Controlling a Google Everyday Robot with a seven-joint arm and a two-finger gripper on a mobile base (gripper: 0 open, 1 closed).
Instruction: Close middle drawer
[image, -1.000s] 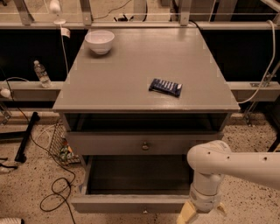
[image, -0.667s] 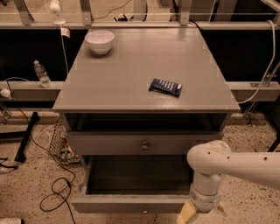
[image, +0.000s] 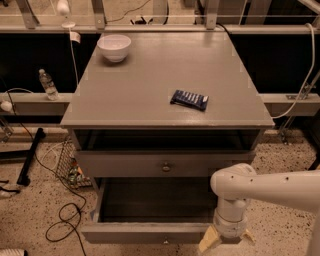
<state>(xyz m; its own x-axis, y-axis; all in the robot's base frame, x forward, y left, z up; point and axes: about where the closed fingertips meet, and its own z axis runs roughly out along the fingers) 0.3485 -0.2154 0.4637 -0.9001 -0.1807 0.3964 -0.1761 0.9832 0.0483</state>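
Speckled terrazzo floor (image: 35, 205), black cables (image: 75, 206) left. Grey cabinet (image: 150, 95) centre. Dark panels (image: 30, 60), metal rail (image: 150, 29) far. Water bottle (image: 48, 84) far left. Gripper (image: 226, 241) near right, low.

Matt grey-painted wooden middle drawer (image: 145, 233); glossy white round bowl (image: 114, 46); smooth cream plastic gripper (image: 227, 242), lower right.

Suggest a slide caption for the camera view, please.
Open middle drawer, gripper low by its front; bowl and packet on the cabinet.
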